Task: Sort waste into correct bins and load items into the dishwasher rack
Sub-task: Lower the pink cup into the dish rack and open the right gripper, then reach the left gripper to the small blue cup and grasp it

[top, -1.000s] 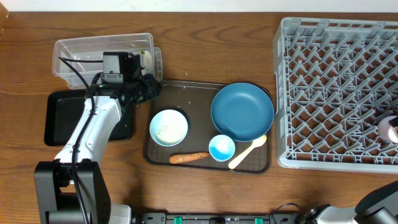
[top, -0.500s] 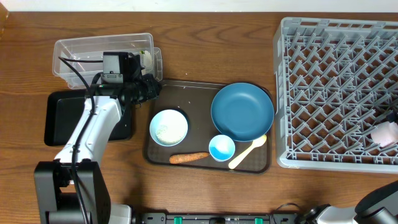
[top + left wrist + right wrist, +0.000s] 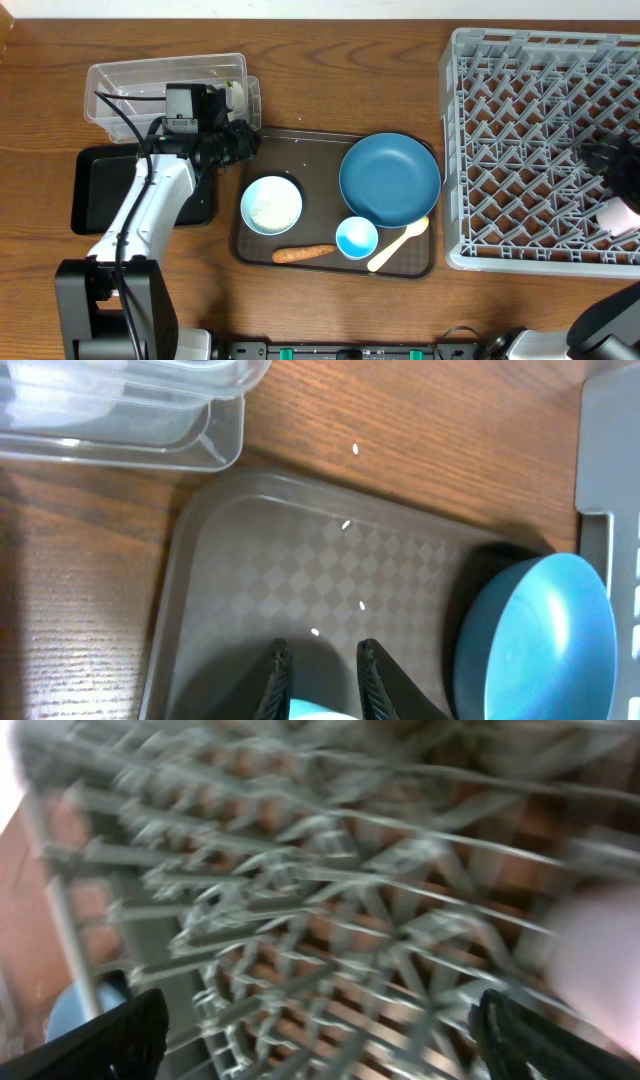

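Dishwasher rack: grey lattice crate with upright pegs at the right of the desk, its right side cut by the frame edge. It holds one pink-and-white cup near its right side, partly out of frame and only a pale blur in the right wrist view. Brown serving tray: desk centre. It holds a round dark-blue plate at its right end, a larger light-blue bowl filled with white rice, and a smaller light-blue bowl just below the plate. An orange carrot lies along the front edge, a cream spoon beside the plate's lower rim, and a few loose grains on the tray's bare surface. Clear tub: upper left, with a pale greenish scrap at its right end, hard to make out. Black tray: just below the tub, its right part hidden under the left arm. Right claw: over the rack, fingers spread wide with nothing between them, in a motion-blurred view. Left claw: over the serving tray's left part, tips only in view, narrowly parted and pinching nothing.
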`<state>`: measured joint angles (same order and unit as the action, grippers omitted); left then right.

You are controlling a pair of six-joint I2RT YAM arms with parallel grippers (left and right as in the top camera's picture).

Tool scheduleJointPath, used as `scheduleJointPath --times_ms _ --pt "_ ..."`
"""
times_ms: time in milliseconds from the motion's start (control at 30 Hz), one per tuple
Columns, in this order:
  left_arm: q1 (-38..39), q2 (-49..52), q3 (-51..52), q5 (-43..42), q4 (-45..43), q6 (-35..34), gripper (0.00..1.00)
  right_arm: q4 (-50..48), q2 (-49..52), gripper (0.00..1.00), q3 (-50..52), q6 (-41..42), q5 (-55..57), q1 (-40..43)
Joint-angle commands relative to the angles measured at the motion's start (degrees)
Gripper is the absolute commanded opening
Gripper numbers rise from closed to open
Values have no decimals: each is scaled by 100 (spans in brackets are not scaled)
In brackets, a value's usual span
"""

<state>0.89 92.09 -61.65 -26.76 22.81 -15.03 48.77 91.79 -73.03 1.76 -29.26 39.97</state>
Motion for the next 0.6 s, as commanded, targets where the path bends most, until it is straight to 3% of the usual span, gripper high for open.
scheduleJointPath --times_ms 0,233,567 --pt "83 -114 -52 31 192 326 27 -66 7 98 -94 -575 -468 -605" --pt "647 -146 -52 26 1091 1067 30 -179 7 98 -94 -916 -413 -1923" --pt "2256 -157 -52 105 1897 1956 38 -350 7 99 -94 -914 459 -2949"
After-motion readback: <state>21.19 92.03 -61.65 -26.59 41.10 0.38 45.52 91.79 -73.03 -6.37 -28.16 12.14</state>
